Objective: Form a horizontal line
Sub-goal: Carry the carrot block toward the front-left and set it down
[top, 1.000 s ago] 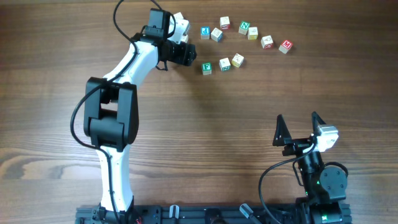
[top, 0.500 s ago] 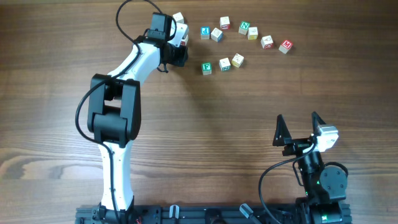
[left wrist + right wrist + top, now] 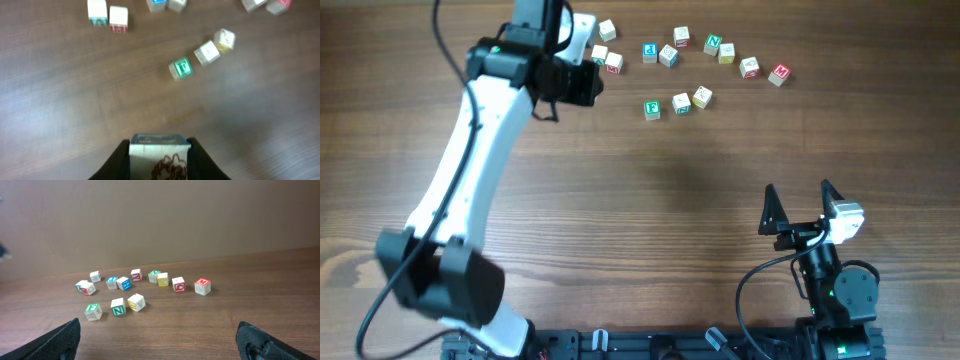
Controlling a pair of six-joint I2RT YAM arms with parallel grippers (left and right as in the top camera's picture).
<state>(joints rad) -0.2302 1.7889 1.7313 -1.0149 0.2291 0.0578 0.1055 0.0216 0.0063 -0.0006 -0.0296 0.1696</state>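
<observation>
**Left arm at the far left with a cube in its grip; the row is short of three.**
We find the left gripper closed on a pale cube with a brown scrawl on its face; it is lifted clear of the table. The row stands at the far left as two pale cubes touching side to side. A third pale cube sits just beyond and apart from them. A green F cube lies further right. The right gripper rests near right, fingers spread wide, holding nothing.
</observation>
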